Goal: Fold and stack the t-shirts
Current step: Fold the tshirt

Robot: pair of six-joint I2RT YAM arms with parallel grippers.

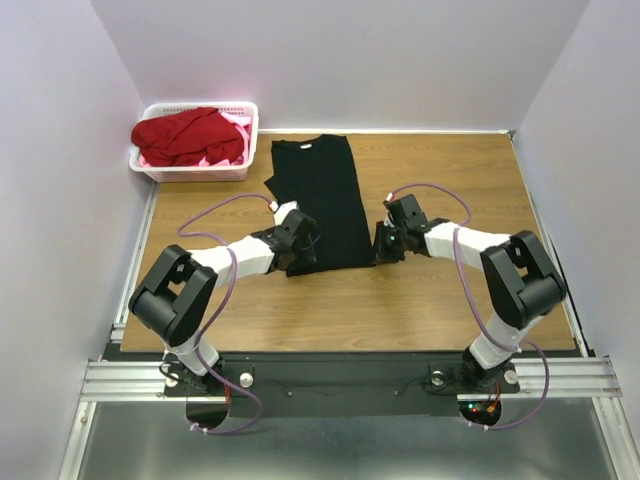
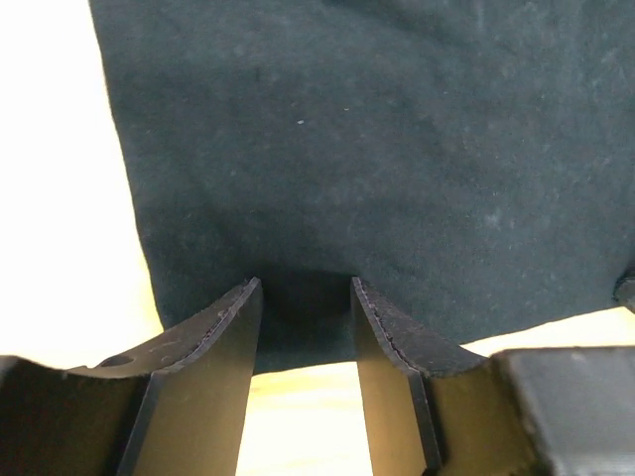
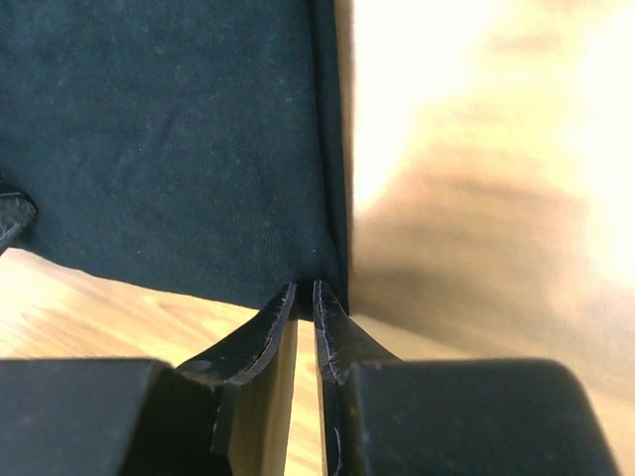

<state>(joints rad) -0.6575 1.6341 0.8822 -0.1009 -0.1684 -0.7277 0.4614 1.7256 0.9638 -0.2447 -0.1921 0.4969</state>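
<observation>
The black t-shirt [image 1: 322,200] lies flat on the bench [image 1: 420,310] as a long strip, its near hem at both sets of jaws. The right jaws are almost closed, pinching the hem's right corner between their tips. The left jaws stand part open, straddling the hem near its left corner, with cloth between them but unclamped. A lift now would likely raise one corner only and skew the fold, and the thin right pinch could slip. The red t-shirt [image 1: 190,135] lies in the basket [image 1: 195,176], well beyond both.
</observation>
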